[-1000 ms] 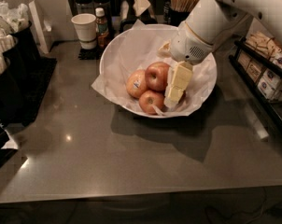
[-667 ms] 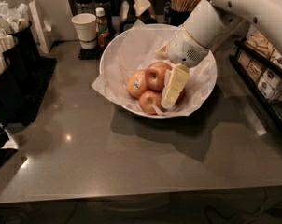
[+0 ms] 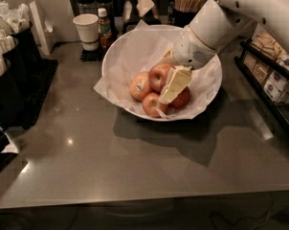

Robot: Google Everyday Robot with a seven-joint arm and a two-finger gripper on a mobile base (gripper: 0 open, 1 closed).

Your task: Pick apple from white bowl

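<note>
Mid-frame in the white bowl (image 3: 119, 51), the gripper (image 3: 165, 97) (open or closed, I cannot tell) could shove the apple (image 3: 157, 75) against the stickered apple (image 3: 138, 86) and miss it.

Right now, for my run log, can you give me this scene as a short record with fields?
gripper: lowered into the white bowl, among the fruit
apple: red-orange with a dark dimple, lying in the bowl close beside the gripper; contact cannot be told
other fruit: stickered apple and small apple, both in the bowl
bowl: paper-lined, on the grey counter
behind bowl: paper cup, bottle
task state: apple not yet lifted
</note>
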